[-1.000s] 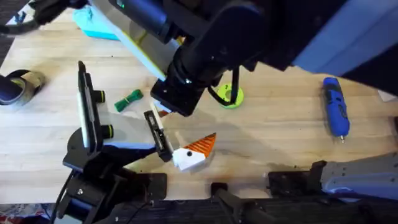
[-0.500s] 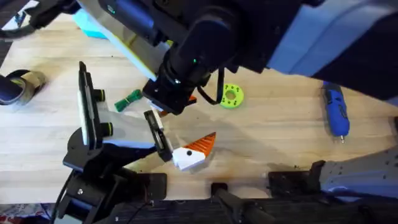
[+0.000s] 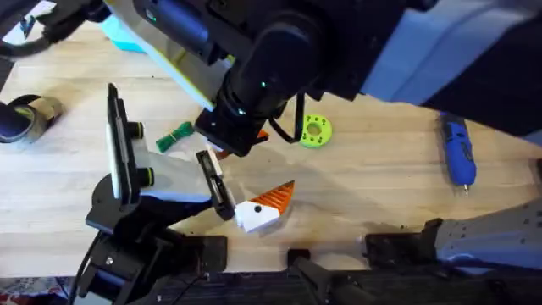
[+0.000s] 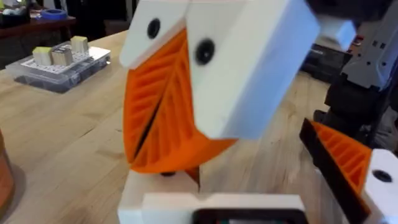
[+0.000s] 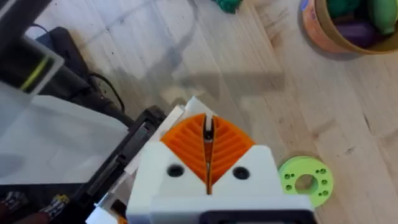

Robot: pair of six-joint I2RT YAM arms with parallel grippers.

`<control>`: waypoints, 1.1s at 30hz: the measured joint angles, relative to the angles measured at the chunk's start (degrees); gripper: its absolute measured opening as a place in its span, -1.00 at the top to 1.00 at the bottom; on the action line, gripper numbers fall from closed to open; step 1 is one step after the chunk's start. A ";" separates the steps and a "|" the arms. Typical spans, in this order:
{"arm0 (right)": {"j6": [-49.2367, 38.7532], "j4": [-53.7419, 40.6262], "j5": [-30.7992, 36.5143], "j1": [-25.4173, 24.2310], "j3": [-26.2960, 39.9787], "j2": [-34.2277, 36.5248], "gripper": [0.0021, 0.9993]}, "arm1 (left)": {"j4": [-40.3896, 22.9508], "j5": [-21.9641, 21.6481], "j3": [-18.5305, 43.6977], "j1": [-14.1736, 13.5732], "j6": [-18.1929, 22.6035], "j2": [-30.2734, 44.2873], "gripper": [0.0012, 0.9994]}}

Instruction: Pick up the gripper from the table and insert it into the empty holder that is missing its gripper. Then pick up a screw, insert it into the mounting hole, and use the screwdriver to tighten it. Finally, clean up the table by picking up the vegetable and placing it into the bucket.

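Presently my right gripper (image 5: 208, 158) has its ribbed orange pads pressed together on nothing; my left gripper (image 4: 168, 118) is wide open. One finger of my left gripper (image 3: 264, 206), white block with orange wedge, shows lower centre, just below my right wrist, long axis running up-right; the black holder (image 3: 216, 185) stands beside it.

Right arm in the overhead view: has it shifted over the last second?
Yes. It has swung left and slightly up the view, uncovering the lime-green disc it overlapped before; the screwdriver now lies partly under its blue upper section.

left gripper (image 3: 265, 206) finger: white, orange tip, near front edge | vegetable (image 3: 175, 135): green, lying | screwdriver (image 3: 456, 151): blue, far right
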 joint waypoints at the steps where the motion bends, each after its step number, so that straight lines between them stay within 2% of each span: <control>1: 0.02 -0.19 -0.03 0.00 0.00 0.02 0.99 | 0.00 0.02 0.00 0.00 0.02 0.02 -0.97; 13: -0.70 -0.87 -1.13 0.00 0.00 0.00 0.99 | 0.00 0.17 0.00 0.00 0.00 0.02 -0.97; 14: -0.75 -0.91 -1.11 0.00 0.00 0.02 0.93 | 0.00 0.17 0.00 0.00 0.00 0.02 -0.97; 17: -0.97 -1.16 -1.15 0.00 0.00 0.00 0.46 | 0.00 0.15 0.00 0.00 0.02 0.00 -0.97; 19: -1.07 -1.18 -1.08 0.00 0.00 0.02 0.31 | 0.00 0.15 0.00 0.00 0.02 0.00 -0.97; 20: -1.01 -1.23 -0.72 -0.08 0.00 0.00 0.05 | 0.00 0.10 0.00 0.02 -0.03 0.00 -0.97; 23: -1.12 -1.53 0.06 -1.15 0.07 -0.34 -0.55 | 0.00 0.02 0.00 0.02 -0.02 0.02 -0.97; 24: -1.13 -1.57 0.32 -1.61 0.07 -0.57 -0.85 | 0.00 0.00 0.00 0.02 -0.02 0.00 -0.97; 25: -1.29 -1.52 0.12 -2.06 0.07 -0.89 -0.95 | 0.00 0.02 0.00 0.00 0.02 0.02 -0.97; 33: -1.31 -1.82 -1.13 -5.72 0.11 -5.24 -0.99 | 0.00 0.13 0.00 0.00 0.06 0.00 -0.97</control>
